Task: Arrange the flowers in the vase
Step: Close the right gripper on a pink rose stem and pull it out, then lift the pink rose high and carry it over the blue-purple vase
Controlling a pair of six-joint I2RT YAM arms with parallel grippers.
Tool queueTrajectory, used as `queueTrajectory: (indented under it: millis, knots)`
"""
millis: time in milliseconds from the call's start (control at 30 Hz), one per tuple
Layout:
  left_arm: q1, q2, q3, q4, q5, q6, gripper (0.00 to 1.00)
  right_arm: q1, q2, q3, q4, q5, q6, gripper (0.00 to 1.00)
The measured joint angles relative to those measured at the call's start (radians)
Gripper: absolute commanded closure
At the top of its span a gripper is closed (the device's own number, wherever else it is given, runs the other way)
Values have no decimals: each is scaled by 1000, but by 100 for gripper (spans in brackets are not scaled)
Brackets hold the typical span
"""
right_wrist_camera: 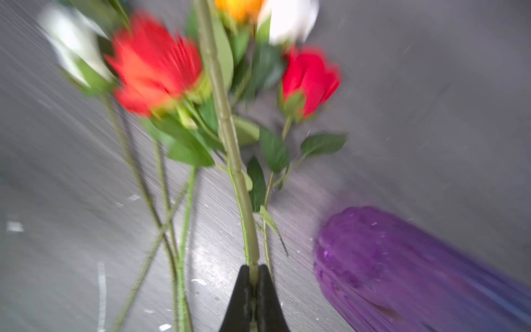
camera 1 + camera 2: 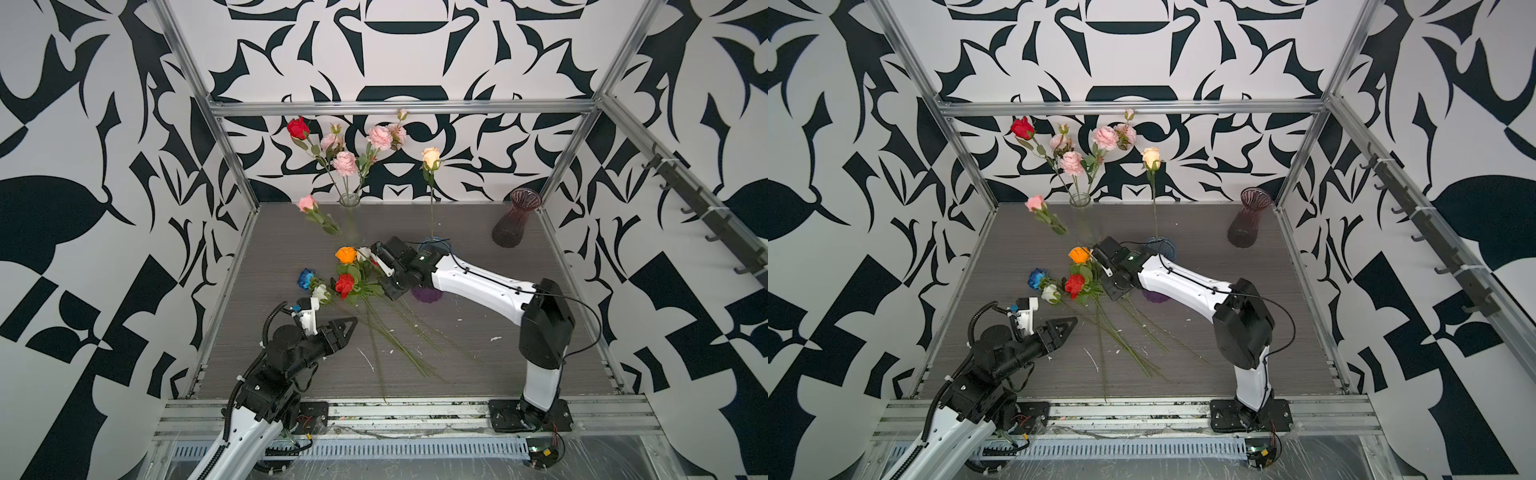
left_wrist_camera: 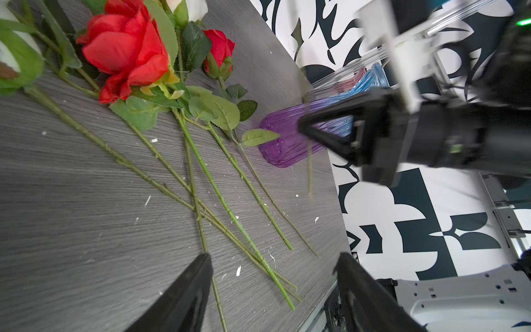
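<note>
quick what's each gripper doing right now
Left gripper: open, holding nothing.
Right gripper: shut on a thick pale green flower stem.

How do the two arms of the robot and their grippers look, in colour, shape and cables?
The left arm and the right arm both have white shells over black joints. A ribbed black hose runs along the left one, and a thin black cable loops beside the right one. The left gripper and the right gripper have black, triangular fingers that taper to a tip.
</note>
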Motion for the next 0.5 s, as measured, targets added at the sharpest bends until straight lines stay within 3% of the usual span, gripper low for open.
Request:
queueTrajectory:
  millis: [200, 500]
  knots:
    - [2, -16, 0, -3, 0, 0, 27, 3, -126, -20, 19, -12, 0, 100]
    - [3, -14, 0, -1, 1, 0, 27, 1, -508, -259, 237, 0, -90, 100]
